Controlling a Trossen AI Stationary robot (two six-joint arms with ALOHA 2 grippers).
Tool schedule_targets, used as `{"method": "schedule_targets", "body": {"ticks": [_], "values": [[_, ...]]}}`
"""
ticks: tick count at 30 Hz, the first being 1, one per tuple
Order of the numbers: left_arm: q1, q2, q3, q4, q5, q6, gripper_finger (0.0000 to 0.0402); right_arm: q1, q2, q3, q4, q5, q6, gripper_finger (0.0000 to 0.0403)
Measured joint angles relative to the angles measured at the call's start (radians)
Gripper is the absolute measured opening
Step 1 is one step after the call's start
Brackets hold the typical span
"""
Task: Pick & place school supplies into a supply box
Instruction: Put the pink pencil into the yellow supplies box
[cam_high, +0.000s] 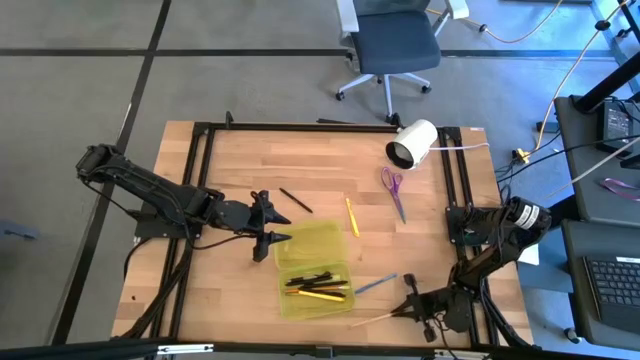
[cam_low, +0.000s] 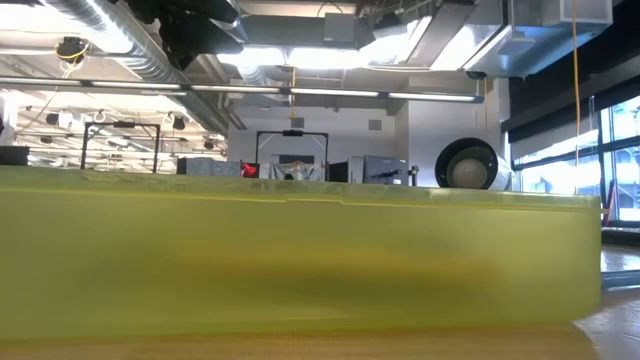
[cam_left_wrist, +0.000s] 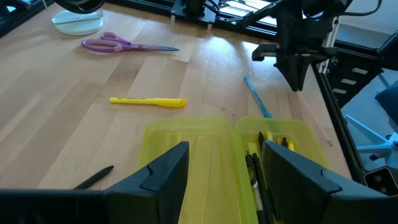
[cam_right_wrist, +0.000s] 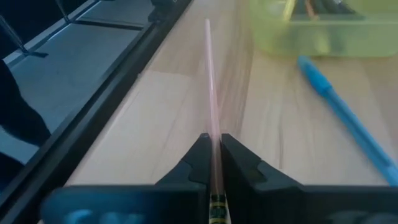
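The supply box (cam_high: 312, 265) lies open in the middle of the table, the lid half (cam_high: 306, 242) toward the far side and the base half (cam_high: 318, 290), which holds several pens, toward the near side. Its wall fills the low view (cam_low: 300, 260). My left gripper (cam_high: 270, 238) is open at the box's left end, and in the left wrist view (cam_left_wrist: 224, 177) its fingers stand over the two halves. My right gripper (cam_high: 405, 309) is near the front right, shut on a thin pale pencil (cam_high: 372, 318). Purple scissors (cam_high: 393, 190), a yellow pen (cam_high: 352, 216), a black pen (cam_high: 296, 200) and a blue pen (cam_high: 375, 285) lie loose on the table. My right gripper pinches the pale pencil (cam_right_wrist: 214, 163) between its two fingers near one end. The fingers come in low from the table's right and lie along the pencil. The pencil's long free part (cam_right_wrist: 209, 68) sticks out ahead toward the box. I cannot tell whether it is clear of the table.
A white cylinder (cam_high: 412, 143) lies at the far right with a cord. Black frame rails (cam_high: 200, 180) run along the table's left, far and right sides. An office chair (cam_high: 392, 45) stands beyond the far edge.
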Motion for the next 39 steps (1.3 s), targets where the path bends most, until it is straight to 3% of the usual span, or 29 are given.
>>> {"method": "schedule_targets", "body": {"ticks": [13, 21, 30, 33, 39], "values": [[0.0, 0.0, 0.0, 0.0, 0.001, 0.0, 0.0196, -0.022, -0.088, 0.002, -0.001, 0.01, -0.056, 0.0025], [0.0, 0.0, 0.0, 0.0, 0.001, 0.001, 0.0196, -0.174, -0.237, 0.03, -0.033, 0.027, -0.197, 0.0025], [0.0, 0.0, 0.0, 0.0, 0.0, 0.003, 0.0196, -0.381, -0.21, 0.226, -0.308, -0.234, -0.358, 0.0024], [0.0, 0.0, 0.0, 0.0, 0.0, 0.001, 0.0196, -0.426, -0.18, 0.262, -0.328, -0.231, -0.331, 0.0026], [0.0, 0.0, 0.0, 0.0, 0.007, 0.003, 0.0196, -0.525, -0.111, 0.352, -0.336, -0.2, -0.125, 0.0025]]}}
